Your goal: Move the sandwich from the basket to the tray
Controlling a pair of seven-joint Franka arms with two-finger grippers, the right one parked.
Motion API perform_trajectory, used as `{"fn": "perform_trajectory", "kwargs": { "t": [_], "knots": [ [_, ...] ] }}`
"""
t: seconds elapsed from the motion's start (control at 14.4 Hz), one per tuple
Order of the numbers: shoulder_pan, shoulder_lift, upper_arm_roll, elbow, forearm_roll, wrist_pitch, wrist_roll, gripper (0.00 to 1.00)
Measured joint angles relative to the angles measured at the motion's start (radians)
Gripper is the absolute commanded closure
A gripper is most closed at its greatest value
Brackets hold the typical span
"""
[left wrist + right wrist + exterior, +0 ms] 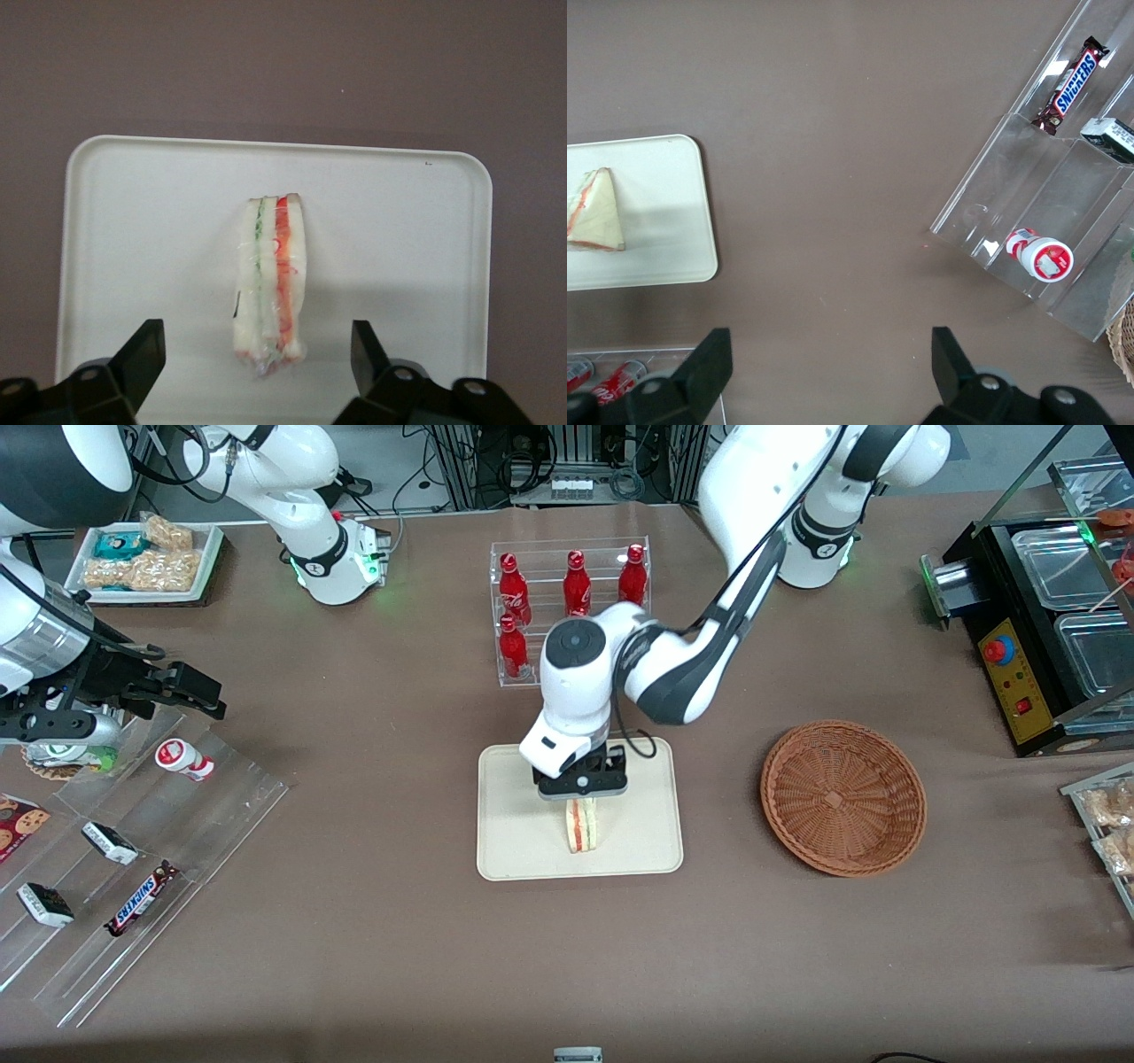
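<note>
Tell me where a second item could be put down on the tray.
The sandwich stands on its edge in the middle of the tray, with the open hand just above it. Bare strips lie between the sandwich and both short rims. The basket beside the tray is empty too.

The end effector [582,797] hangs open just above the sandwich [581,825] standing on the tray [518,850], fingers [142,354] clear on both flanks; bare table separates the tray from the basket [842,796] and bottle rack [567,571]
</note>
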Motion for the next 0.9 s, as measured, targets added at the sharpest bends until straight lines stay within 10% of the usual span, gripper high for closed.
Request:
{"fn": "perform_trajectory", "kwargs": {
  "t": [0.9],
  "knots": [
    [0.342,-0.309,0.012,-0.155,-0.096,-0.358,0.296,0.00]
  ]
}}
